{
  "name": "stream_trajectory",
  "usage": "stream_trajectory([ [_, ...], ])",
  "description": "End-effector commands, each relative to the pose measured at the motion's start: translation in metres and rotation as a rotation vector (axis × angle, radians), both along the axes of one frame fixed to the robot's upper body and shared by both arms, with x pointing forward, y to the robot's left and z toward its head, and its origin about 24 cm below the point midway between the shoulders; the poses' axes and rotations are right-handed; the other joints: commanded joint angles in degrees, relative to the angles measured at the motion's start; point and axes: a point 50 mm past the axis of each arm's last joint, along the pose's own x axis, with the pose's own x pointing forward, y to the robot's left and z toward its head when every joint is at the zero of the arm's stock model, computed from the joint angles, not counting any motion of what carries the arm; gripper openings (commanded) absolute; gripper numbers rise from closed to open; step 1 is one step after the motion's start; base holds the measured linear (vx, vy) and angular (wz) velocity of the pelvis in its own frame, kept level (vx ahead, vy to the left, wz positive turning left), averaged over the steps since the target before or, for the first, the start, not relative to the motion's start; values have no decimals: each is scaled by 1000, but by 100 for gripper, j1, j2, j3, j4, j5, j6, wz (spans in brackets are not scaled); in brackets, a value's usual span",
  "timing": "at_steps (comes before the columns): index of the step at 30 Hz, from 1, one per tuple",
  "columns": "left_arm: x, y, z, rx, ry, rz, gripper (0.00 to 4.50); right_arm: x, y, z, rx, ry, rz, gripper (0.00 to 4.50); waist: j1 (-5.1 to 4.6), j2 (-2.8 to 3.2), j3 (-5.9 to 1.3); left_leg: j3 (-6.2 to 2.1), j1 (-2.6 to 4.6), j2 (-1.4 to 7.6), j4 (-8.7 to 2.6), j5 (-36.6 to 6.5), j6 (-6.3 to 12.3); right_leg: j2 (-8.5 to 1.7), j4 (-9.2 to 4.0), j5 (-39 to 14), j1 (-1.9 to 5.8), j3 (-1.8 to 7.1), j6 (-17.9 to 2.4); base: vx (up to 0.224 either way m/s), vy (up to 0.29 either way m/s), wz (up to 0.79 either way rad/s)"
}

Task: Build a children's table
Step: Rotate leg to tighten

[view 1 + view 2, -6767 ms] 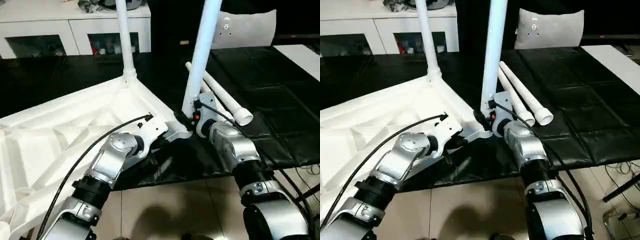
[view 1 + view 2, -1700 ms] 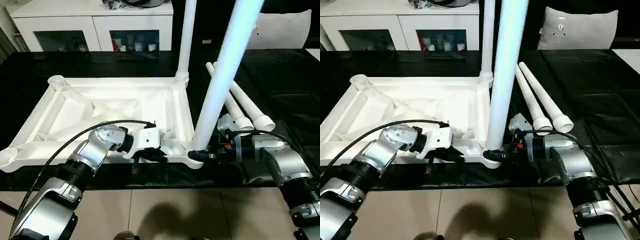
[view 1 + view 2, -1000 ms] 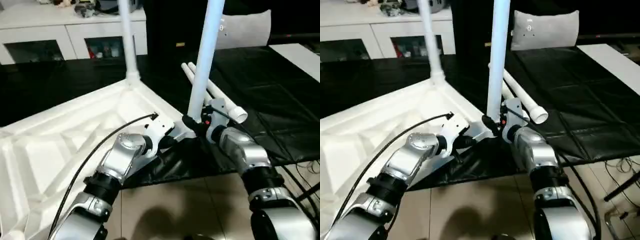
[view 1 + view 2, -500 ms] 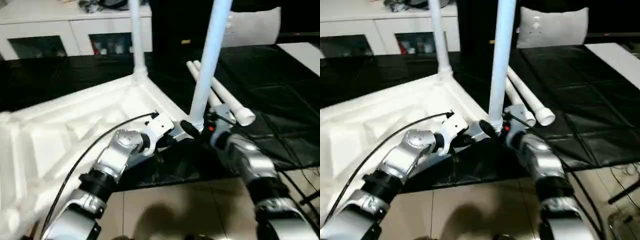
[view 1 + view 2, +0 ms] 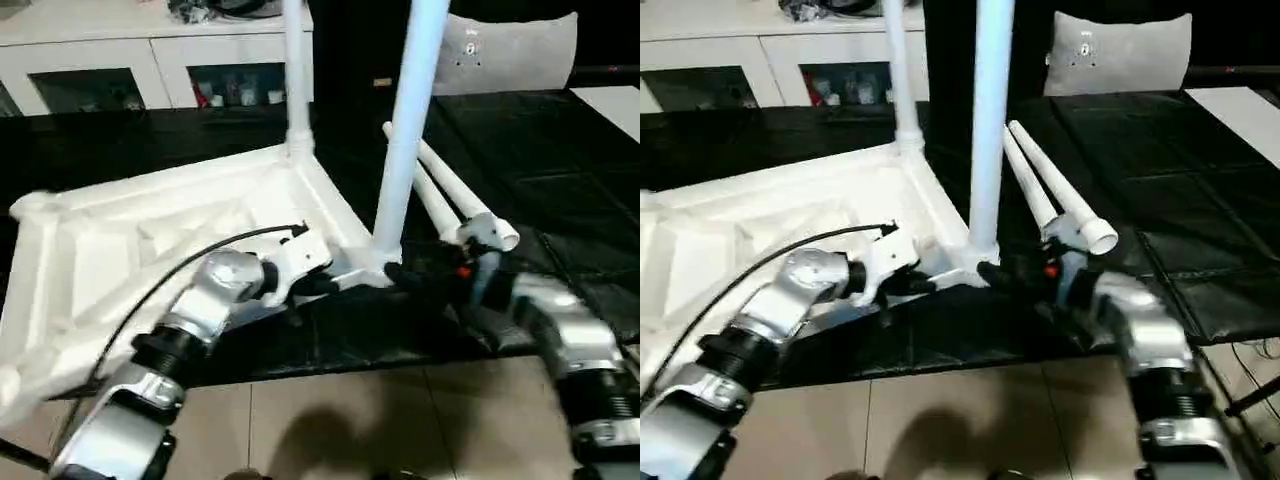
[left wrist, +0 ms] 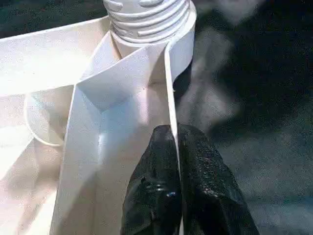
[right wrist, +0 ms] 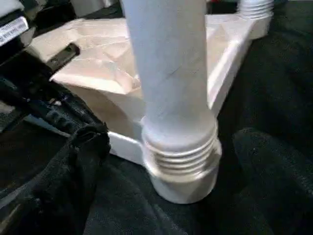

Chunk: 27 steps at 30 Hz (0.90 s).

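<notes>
The left gripper point(image 6: 173, 161) is pinched tight on the thin side wall of the tabletop point(image 5: 150, 235). The right gripper point(image 7: 161, 161) is spread wide, one finger on each side of the standing leg point(image 7: 171, 73), not squeezing it. The plastic looks light, hard and smooth, so I think the low ridged end between those fingers is the best place to grab.

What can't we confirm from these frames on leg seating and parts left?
- Near leg: threads still show above its socket in the right wrist view; full seating unclear.
- Both upright legs' tops: cut off by the eye views' top edge.
- Loose legs: near ends partly hidden by the right gripper.
- Tabletop: left corners blurred, partly behind the left arm.
</notes>
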Motion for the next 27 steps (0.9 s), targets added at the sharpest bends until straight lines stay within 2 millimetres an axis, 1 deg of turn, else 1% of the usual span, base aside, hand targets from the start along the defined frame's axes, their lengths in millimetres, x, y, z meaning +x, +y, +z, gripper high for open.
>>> stream_trajectory([
  [1, -9, -4, -1, 58, 14, -165, 0, -2, 2, 7, -30, -8, 97, 445, 49, -77, -391, 0, 47, 117, -370, -1495, 441, -311, -471, -2379, 316, 258, -864, 0, 0, 0],
  [2, -9, -4, -1, 58, 14, -165, 0, -2, 2, 7, -30, -8, 97, 445, 53, -77, -393, 6, 41, 121, -369, -1486, 438, -308, -459, -2346, 317, 265, -868, 0, 0, 0],
  [4, -11, -1, -2, 92, 26, -223, 0, -3, 2, 9, -71, -1, 164, 445, 117, -78, -396, 6, 53, 132, -373, -1456, 414, -312, -444, -2283, 310, 270, -894, 0, 0, 0],
  [6, -11, 0, -2, 102, 32, -249, 0, -4, 2, 10, -91, -1, 194, 445, 144, -64, -401, 4, 61, 140, -373, -1446, 404, -312, -432, -2213, 303, 278, -915, 0, 0, 0],
  [7, -13, 2, -2, 117, 43, -293, 0, -5, 5, 10, -138, -14, 234, 445, 161, -62, -406, 1, 49, 141, -374, -1394, 383, -310, -407, -2063, 315, 283, -957, 0, 0, 0],
  [9, -15, 3, -2, 124, 47, -317, 0, -6, 7, 9, -160, -22, 253, 445, 171, -75, -414, 6, 37, 133, -369, -1338, 380, -319, -388, -1964, 327, 291, -986, 0, 0, 0],
  [14, -18, 4, -2, 140, 50, -375, 0, -9, 11, 7, -170, -9, 318, 445, 188, -69, -412, 10, 47, 141, -370, -1380, 374, -325, -393, -1998, 325, 291, -1006, 0, 0, 0],
  [15, -18, 3, -2, 142, 50, -384, 0, -9, 12, 7, -164, 0, 328, 445, 199, -87, -410, 6, 43, 146, -372, -1377, 383, -328, -386, -2057, 330, 290, -996, 0, 0, 0],
  [16, -19, 3, -2, 143, 52, -400, 0, -10, 14, 6, -152, 20, 357, 419, 199, -104, -410, 9, 42, 146, -371, -1369, 391, -325, -389, -2060, 327, 292, -988, 0, 0, 0],
  [19, -19, 2, -1, 139, 51, -406, 0, -11, 14, 6, -136, 34, 369, 408, 218, -98, -409, 9, 41, 149, -368, -1336, 395, -327, -384, -2073, 325, 295, -982, 0, 0, 0],
  [20, -19, 2, -2, 138, 51, -407, 0, -12, 14, 6, -133, 36, 372, 386, 229, -97, -411, 9, 48, 150, -368, -1335, 388, -330, -388, -2103, 325, 295, -967, 0, 0, 0],
  [21, -19, 2, -2, 138, 51, -407, 0, -12, 14, 6, -133, 36, 372, 386, 233, -99, -414, 10, 45, 147, -365, -1325, 388, -330, -386, -2096, 326, 296, -963, 0, 0, 0],
  [26, -20, 1, -2, 133, 55, -411, 0, -14, 14, 5, -113, 49, 386, 330, 244, -110, -424, 13, 37, 147, -358, -1211, 397, -325, -366, -1960, 333, 299, -986, 0, 0, 0],
  [27, -21, 1, -3, 129, 57, -410, 0, -15, 14, 5, -103, 56, 391, 330, 246, -99, -423, 10, 40, 151, -362, -1209, 403, -325, -366, -1950, 332, 296, -997, 0, 0, 0],
])
